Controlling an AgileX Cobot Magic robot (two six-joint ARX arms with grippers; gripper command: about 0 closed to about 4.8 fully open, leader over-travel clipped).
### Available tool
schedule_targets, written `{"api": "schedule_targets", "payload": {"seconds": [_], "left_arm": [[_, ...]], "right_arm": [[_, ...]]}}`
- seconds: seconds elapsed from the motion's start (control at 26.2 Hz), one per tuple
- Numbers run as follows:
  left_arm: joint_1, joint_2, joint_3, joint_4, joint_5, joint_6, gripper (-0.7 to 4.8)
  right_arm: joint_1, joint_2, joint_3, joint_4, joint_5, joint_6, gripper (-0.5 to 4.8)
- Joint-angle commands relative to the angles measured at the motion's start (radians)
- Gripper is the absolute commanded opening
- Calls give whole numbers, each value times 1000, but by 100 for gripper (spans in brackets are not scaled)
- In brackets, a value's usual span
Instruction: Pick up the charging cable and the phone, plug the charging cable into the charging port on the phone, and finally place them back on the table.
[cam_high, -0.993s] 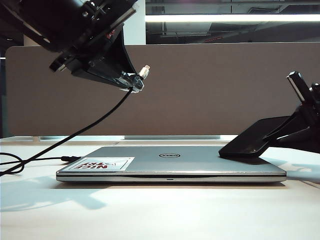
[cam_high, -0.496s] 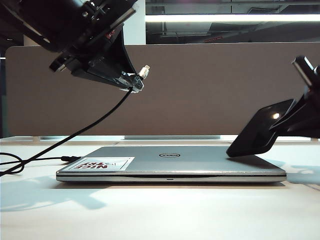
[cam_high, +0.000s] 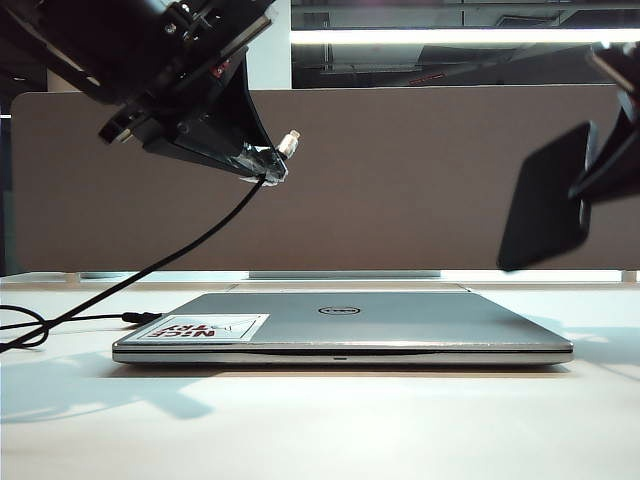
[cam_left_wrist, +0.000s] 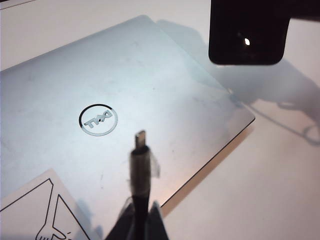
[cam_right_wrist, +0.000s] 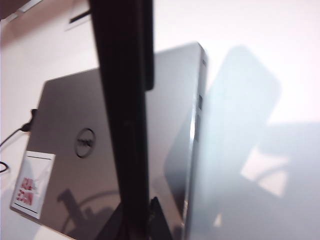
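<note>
Laptop: silver, closed on the white tabletop; round Dell logo on lid.
Sticker: red letters, seemingly "NICE TRY", upside down.
Left gripper: raised at left, clamped on the charging cable; the wrist and exterior views show its plug tip.
Right gripper: raised at right, gripping the phone, edge-on in its wrist view.

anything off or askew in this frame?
Nothing damaged. The closed laptop lies flat on the table. The left end effector holds the charging cable with its plug up. The right end effector holds the phone nearly upright, clear of the laptop.
</note>
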Motion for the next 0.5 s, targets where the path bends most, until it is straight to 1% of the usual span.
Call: {"api": "schedule_targets", "payload": {"seconds": [0.04, 0.11, 0.23, 0.31, 0.5], "left_arm": [[-1, -3, 5, 17, 2, 1, -7], [-6, -3, 5, 27, 2, 1, -7], [-8, -3, 6, 43, 2, 1, -7], [-8, -3, 6, 61, 2, 1, -7], [-9, -3, 6, 66, 2, 1, -7]], "right_arm": [[0, -13, 57, 8, -58, -15, -4], [1, -13, 108, -20, -61, -16, -4], [13, -13, 183, -121, -16, -46, -4], [38, -12, 262, -275, 68, -88, -4], [75, -12, 354, -469, 163, -97, -4]]}}
